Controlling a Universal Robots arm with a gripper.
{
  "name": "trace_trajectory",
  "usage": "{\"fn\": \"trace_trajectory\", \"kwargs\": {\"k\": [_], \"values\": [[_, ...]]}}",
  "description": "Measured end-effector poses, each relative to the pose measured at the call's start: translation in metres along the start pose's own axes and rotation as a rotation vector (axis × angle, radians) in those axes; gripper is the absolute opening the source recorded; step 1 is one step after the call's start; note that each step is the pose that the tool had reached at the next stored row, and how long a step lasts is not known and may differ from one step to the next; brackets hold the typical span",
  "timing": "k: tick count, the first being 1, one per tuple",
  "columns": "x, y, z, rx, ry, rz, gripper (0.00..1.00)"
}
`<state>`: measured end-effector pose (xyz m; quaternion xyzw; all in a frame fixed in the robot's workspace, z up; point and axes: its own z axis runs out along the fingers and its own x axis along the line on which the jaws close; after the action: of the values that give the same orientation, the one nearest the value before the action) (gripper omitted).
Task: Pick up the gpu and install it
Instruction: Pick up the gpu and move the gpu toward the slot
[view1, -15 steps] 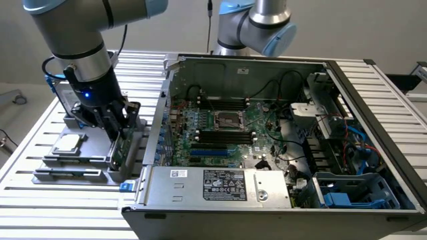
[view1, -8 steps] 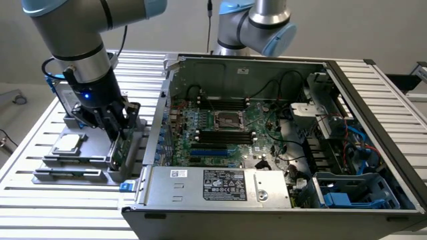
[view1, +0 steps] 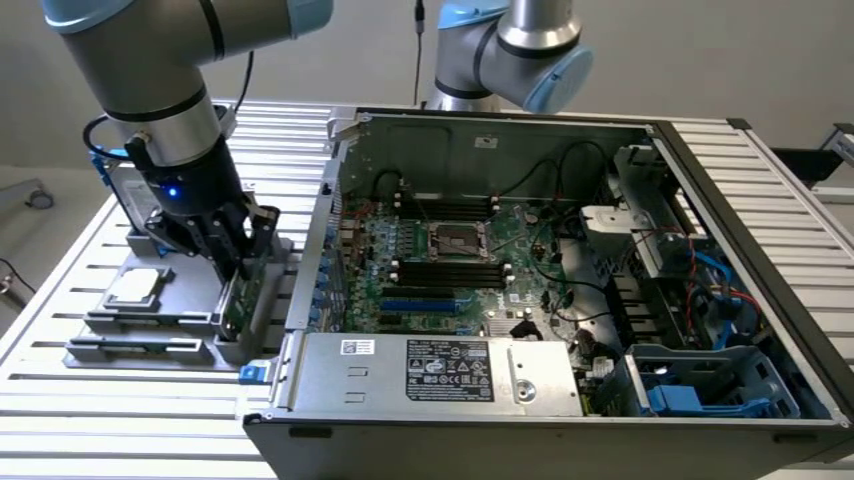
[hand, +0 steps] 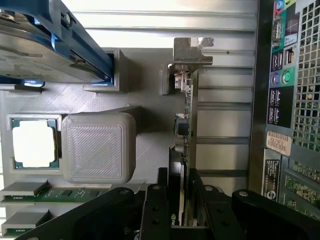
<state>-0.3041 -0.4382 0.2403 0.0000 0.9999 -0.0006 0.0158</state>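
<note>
The gpu (view1: 230, 300) stands on edge in a slot of the grey holder (view1: 147, 330), on the exterior view's left, beside the open computer case (view1: 747, 200). In the wrist view the gpu (hand: 182, 125) runs away from the camera as a thin green board with its silver end bracket (hand: 192, 52) at the far end. My gripper (view1: 240, 262) has come down over the card's upper edge. Its black fingers (hand: 162, 187) straddle the card, one on each side, and close to its faces. I cannot make out whether they are in firm contact with it.
A square silver processor chip (hand: 33, 143) and a hard drive with blue rails (hand: 45, 50) sit in the same holder. The case wall (hand: 280, 100) stands close beside the card. The motherboard (view1: 441, 265) lies exposed inside. A second arm (view1: 514, 50) stands behind the case.
</note>
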Motion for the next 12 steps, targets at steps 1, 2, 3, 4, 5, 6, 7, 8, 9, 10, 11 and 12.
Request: {"fn": "trace_trajectory", "kwargs": {"k": [1, 2, 3, 4, 5, 6, 7, 8, 9, 10, 11, 12], "values": [[0.0, 0.0, 0.0, 0.0, 0.0, 0.0, 0.28], [0.0, 0.0, 0.0, -0.0001, -0.0001, 0.0, 0.26], [0.0, 0.0, 0.0, -0.0001, -0.0001, 0.0, 0.26], [0.0, 0.0, 0.0001, -0.0001, -0.0001, 0.0, 0.26], [0.0, 0.0, 0.0, -0.0001, -0.0001, 0.0, 0.26], [0.0, 0.0, 0.0, -0.0001, -0.0001, 0.0, 0.26], [0.0, 0.0, 0.0, -0.0001, -0.0001, 0.0, 0.26], [0.0, 0.0, 0.0001, -0.0001, -0.0002, 0.0, 0.26], [0.0, 0.0, 0.0001, -0.0001, -0.0003, 0.0, 0.26], [0.0, 0.0, 0.0001, -0.0001, -0.0005, 0.0, 0.26], [0.0, 0.0, 0.0001, -0.0002, -0.0007, 0.0, 0.26], [0.0, 0.0, 0.0, -0.0004, -0.001, 0.0, 0.26]]}}
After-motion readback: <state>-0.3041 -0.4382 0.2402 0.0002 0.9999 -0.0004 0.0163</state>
